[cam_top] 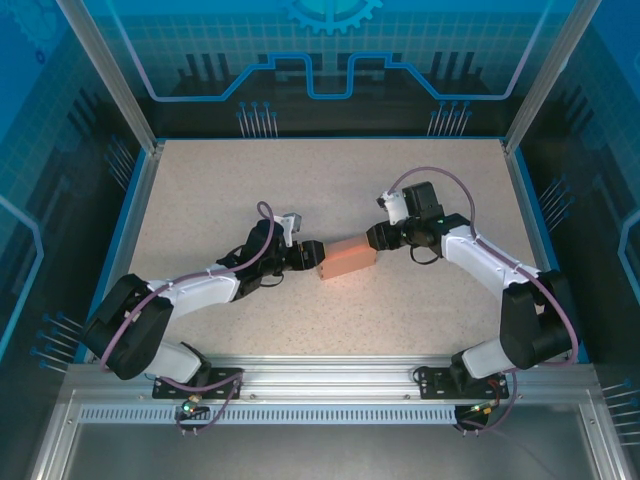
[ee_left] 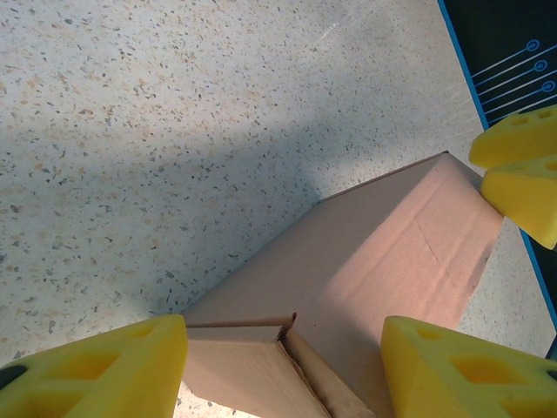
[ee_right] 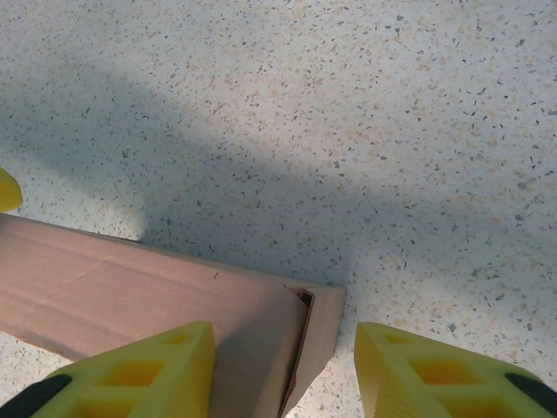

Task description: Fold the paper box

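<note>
The salmon-pink rectangular cardboard paper box (cam_top: 349, 258) lies mid-frame on the speckled beige tabletop (cam_top: 220, 190), slanting up to the right. The left gripper (cam_top: 308, 255) is astride its lower-left end, jaws partway apart — the right gripper (cam_top: 378, 238) straddles the upper-right end half-open, one yellow finger (ee_right: 452, 374) clear of it.

The far half of the table (cam_top: 300, 180) is open from left to right, and so is the near strip between the paper box (cam_top: 349, 258) and the arm bases. Mid-table is barred. The box lies slantwise there, the left gripper (cam_top: 312, 255) astride its left end, the right gripper (cam_top: 378, 237) at its right end with jaws apart, and both arms slant back to the near corners.
</note>
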